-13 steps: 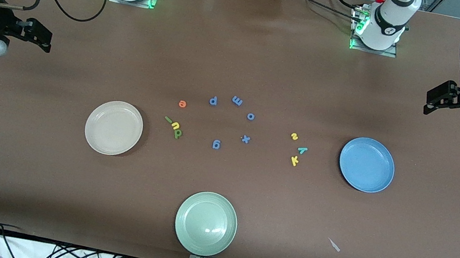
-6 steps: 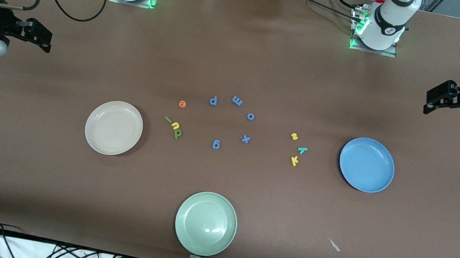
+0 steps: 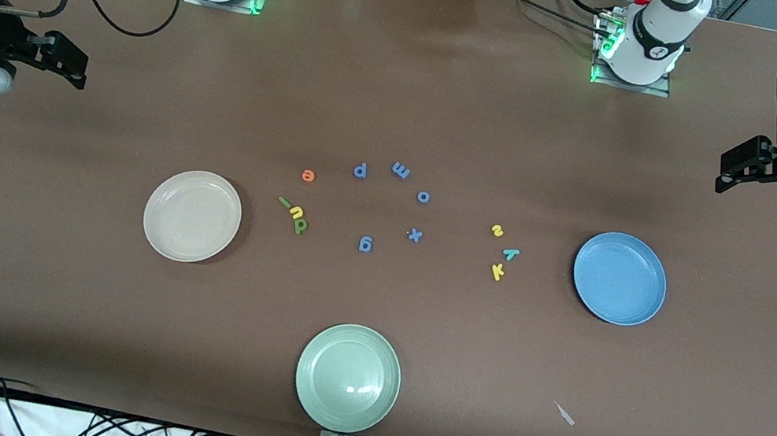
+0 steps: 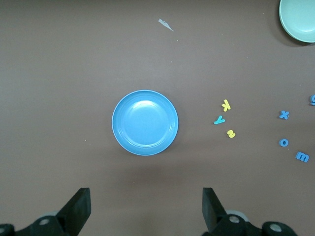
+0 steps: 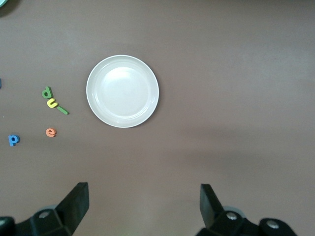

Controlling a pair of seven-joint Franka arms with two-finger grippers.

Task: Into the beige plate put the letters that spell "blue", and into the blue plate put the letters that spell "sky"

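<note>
Blue-word letters point(image 3: 296, 208) sit on the table just beside the beige plate point(image 3: 192, 216); sky letters point(image 3: 502, 252) near the blue plate point(image 3: 619, 278). Judged light, thin foam: pinch across edges. Left tool point(image 4: 145, 209) and right tool point(image 5: 142, 206) wide, empty, waiting at table ends. Nothing changed from earlier.

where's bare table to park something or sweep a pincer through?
Bare brown table between the arm bases and the letters, and between the round beige plate and pale green plate. Crowded: five blue foam letters mid-table, the orange, green and yellow letters beside the beige plate, the yellow and teal letters beside the round blue plate.
</note>
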